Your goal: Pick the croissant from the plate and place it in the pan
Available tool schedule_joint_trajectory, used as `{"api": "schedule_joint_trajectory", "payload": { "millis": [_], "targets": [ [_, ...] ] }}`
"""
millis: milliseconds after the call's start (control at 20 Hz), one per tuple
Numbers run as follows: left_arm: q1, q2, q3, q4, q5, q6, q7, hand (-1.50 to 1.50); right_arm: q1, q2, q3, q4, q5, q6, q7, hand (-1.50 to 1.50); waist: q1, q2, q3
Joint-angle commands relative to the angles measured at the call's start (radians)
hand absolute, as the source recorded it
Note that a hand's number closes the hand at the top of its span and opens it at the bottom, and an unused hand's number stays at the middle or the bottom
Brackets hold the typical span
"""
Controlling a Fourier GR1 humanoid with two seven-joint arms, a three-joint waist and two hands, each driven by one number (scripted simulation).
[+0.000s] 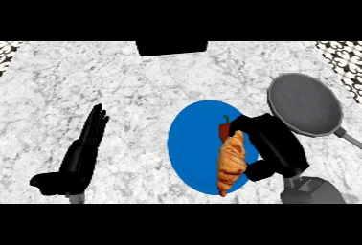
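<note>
In the head view, a grey and white stone worktop (106,81) is seen. A blue plate (192,143) is set near the middle of it. The croissant (231,165) is found over the right side of the plate, with its ends pointed up and down the view. It is grasped by the right hand (279,148): the black fingers (247,123) are curled round its top end, and the thumb is bent in by its lower part. Whether the croissant is lifted off the plate cannot be told. A small red thing (224,129) with a green stalk is seen on the plate, just above the croissant. The grey pan (304,103) is placed to the right of the plate, just beside the right hand, with its handle (349,139) pointed down and to the right. The left hand (84,148) is rested at the left, well apart from the plate, with its fingers stretched out straight and released. A black box (172,48) is seen at the top edge.
</note>
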Motion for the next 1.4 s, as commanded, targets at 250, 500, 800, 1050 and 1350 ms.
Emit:
{"api": "schedule_joint_trajectory", "payload": {
  "millis": [250, 500, 800, 1050, 1350],
  "targets": [
    [0.002, -0.027, -0.053, 0.025, -0.032, -0.025, -0.057, 0.00, 0.371, 0.050, -0.184, -0.492, -0.201, -0.028, 0.135, 1.50, 0.069, 0.021, -0.001],
    [-0.042, -0.024, -0.036, 0.016, -0.025, -0.042, -0.015, 0.00, 0.352, 0.054, -0.367, -0.453, -0.374, 0.004, 0.144, 1.50, 0.102, 0.027, -0.001],
    [-0.066, -0.038, -0.040, -0.026, -0.029, -0.046, 0.060, 0.00, 0.262, 0.026, -0.533, -0.195, -0.395, -0.146, -0.038, 1.50, 0.111, 0.028, -0.001],
    [-0.089, -0.028, -0.015, 0.031, -0.019, -0.071, 0.021, 0.00, 0.065, -0.062, -0.634, 0.148, -0.309, -0.316, -0.171, 1.50, 0.124, 0.033, 0.000],
    [-0.136, -0.082, -0.052, 0.042, -0.073, -0.020, 0.046, 0.00, -0.195, -0.081, -0.722, 0.508, -0.379, -0.470, -0.273, 1.50, 0.136, 0.036, 0.001]
  ]
}}
